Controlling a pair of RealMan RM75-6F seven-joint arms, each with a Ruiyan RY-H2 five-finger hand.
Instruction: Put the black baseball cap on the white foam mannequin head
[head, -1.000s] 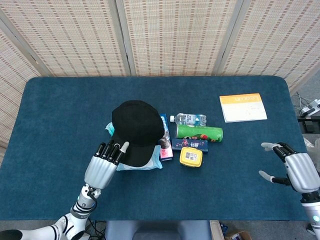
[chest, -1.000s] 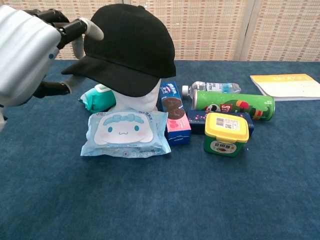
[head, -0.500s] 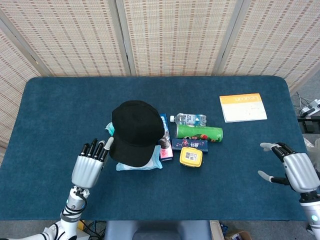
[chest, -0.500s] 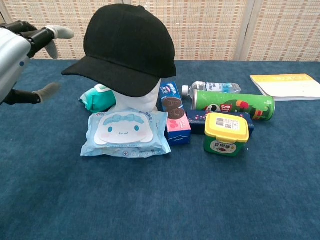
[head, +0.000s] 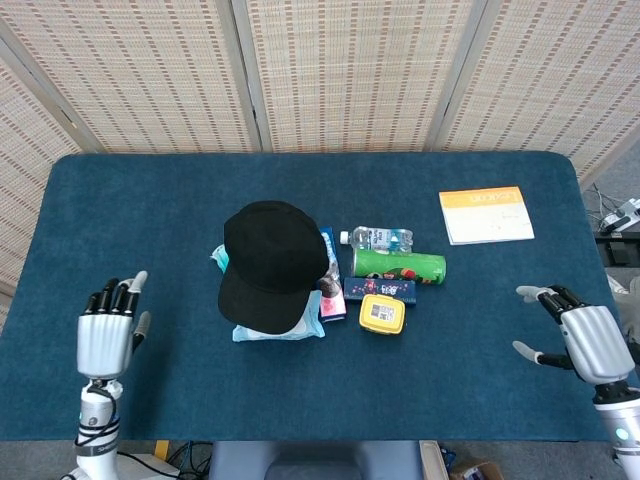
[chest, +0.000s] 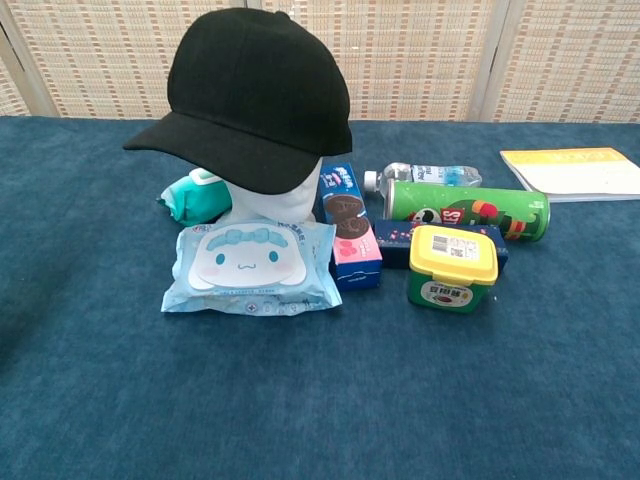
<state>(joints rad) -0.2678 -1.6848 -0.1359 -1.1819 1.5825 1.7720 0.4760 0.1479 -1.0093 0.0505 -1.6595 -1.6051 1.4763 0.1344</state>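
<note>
The black fabric baseball cap (chest: 258, 95) sits on the white foam mannequin head (chest: 296, 198), covering almost all of it, so only a strip of white neck shows under the brim, which points toward the robot's left. By the look of it the placing is done, and the remaining risk is disturbance. The left hand (head: 107, 330) hangs released, fingers apart and holding nothing, well apart from the cap near the table's left front edge; the right hand (head: 583, 338) is likewise unclenched and empty at the far right. The cap seems to sit low and slightly askew, so it could slide off if anything knocks the light foam head or the pale blue wet-wipes pack (chest: 250, 266) lying against its base.
</note>
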